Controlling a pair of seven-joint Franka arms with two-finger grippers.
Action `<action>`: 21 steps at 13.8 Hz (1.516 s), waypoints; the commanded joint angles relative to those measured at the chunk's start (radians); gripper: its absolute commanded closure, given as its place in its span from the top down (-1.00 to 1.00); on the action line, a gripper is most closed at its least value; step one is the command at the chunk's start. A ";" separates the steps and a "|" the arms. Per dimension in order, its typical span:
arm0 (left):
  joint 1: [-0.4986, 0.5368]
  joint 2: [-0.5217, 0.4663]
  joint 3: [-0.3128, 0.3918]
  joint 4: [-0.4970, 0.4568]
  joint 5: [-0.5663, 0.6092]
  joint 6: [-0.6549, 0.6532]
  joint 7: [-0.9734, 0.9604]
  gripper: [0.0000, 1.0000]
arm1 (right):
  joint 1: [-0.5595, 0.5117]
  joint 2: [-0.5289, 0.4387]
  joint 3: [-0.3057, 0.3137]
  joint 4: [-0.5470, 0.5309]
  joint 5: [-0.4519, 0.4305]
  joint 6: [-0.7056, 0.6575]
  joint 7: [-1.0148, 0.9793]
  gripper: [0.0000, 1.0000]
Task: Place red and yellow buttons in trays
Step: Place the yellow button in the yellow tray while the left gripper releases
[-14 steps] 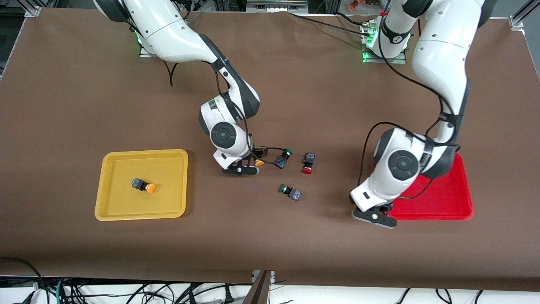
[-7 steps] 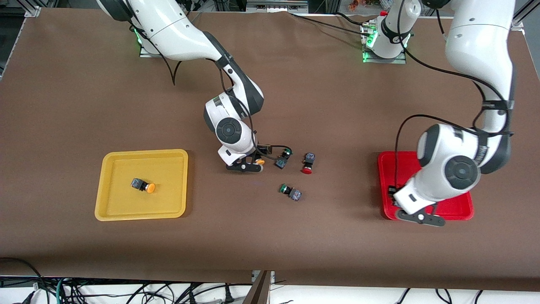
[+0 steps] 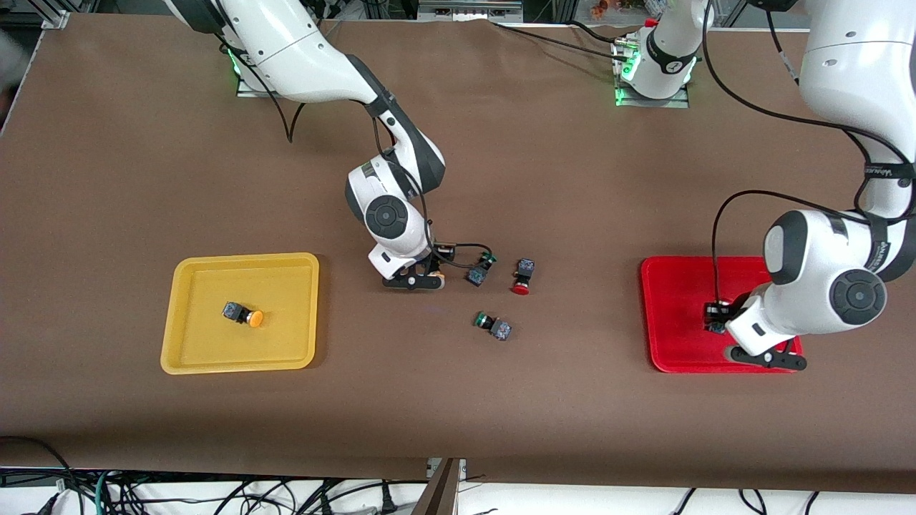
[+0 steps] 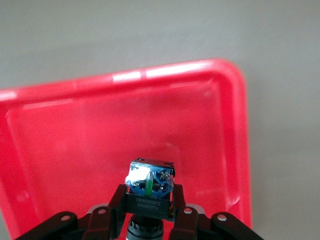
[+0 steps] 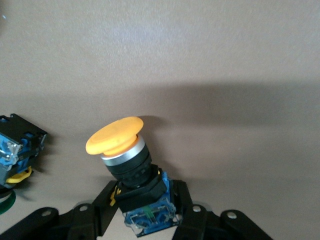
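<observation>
My left gripper (image 3: 715,318) is over the red tray (image 3: 680,315), shut on a button's dark body (image 4: 150,192); its cap is hidden. The left wrist view shows the tray floor (image 4: 75,140) under it. My right gripper (image 3: 429,275) is low at the table's middle, closing on a yellow-capped button (image 5: 122,145) that tilts cap-up between its fingers (image 5: 192,210). Another yellow-capped button (image 3: 243,315) lies in the yellow tray (image 3: 186,357). A red-capped button (image 3: 522,277) lies on the table between the two grippers.
Two green-capped switches lie near the right gripper: one (image 3: 481,268) right beside it, also in the right wrist view (image 5: 15,155), and one (image 3: 494,325) nearer the front camera. A cable loops from the right wrist over the first.
My left arm has carried its button from beside the red tray's edge to over the tray. My right gripper has been closing on the yellow-capped button.
</observation>
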State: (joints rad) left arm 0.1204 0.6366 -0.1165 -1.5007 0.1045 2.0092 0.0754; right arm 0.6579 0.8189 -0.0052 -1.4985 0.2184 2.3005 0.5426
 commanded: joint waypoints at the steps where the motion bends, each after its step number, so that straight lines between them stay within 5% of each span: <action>1: 0.021 -0.158 0.027 -0.238 -0.023 0.106 0.023 -0.76 | -0.006 -0.035 -0.034 -0.017 -0.001 -0.041 -0.062 -0.75; 6: 0.068 -0.209 0.080 -0.449 -0.023 0.311 0.024 -0.69 | -0.008 -0.098 -0.195 -0.016 0.003 -0.214 -0.315 -0.74; 9: 0.094 -0.190 0.080 -0.457 -0.023 0.378 0.032 -0.70 | -0.009 -0.104 -0.324 -0.017 0.006 -0.271 -0.545 -0.72; 13: 0.134 -0.129 0.080 -0.455 -0.023 0.476 0.060 -0.70 | -0.115 -0.087 -0.341 -0.028 0.007 -0.274 -0.691 -0.61; 15: 0.139 -0.111 0.080 -0.443 -0.028 0.479 0.060 -0.69 | -0.142 -0.086 -0.340 -0.046 0.015 -0.274 -0.708 -0.23; 18: 0.139 -0.080 0.080 -0.408 -0.051 0.480 0.060 -0.69 | -0.150 -0.086 -0.340 -0.049 0.016 -0.274 -0.705 0.97; 21: 0.137 -0.057 0.080 -0.405 -0.049 0.543 0.058 -0.68 | -0.143 -0.110 -0.340 -0.043 0.018 -0.279 -0.696 0.99</action>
State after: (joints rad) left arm 0.2544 0.5561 -0.0324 -1.9313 0.0785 2.5306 0.1041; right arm 0.5108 0.7456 -0.3505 -1.5327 0.2220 2.0323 -0.1521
